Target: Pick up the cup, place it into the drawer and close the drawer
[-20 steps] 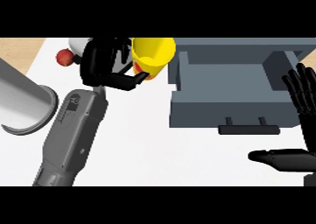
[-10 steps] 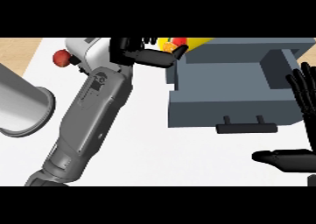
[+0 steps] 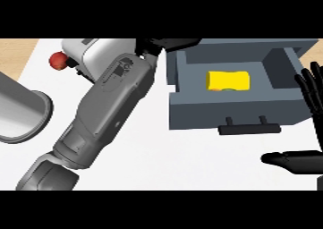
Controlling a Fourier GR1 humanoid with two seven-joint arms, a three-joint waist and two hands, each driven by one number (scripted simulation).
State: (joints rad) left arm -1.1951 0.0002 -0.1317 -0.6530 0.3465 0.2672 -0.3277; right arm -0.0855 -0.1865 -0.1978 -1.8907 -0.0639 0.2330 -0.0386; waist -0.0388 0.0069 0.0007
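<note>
White counter point(image 3: 157, 156) | cup point(image 3: 227, 81) inside open drawer point(image 3: 234, 112) | left hand point(image 3: 165, 43) mostly cut off, grip unclear | right hand point(image 3: 316, 96) fingers spread

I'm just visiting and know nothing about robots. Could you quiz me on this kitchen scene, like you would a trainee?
1. True or false: the yellow cup lies inside the open drawer.
2. Which robot hand rests open at the view's right edge? A) left B) right
3. Fill in: the drawer's black ___ faces the robot.

Key: 1 true; 2 B; 3 handle.
</note>
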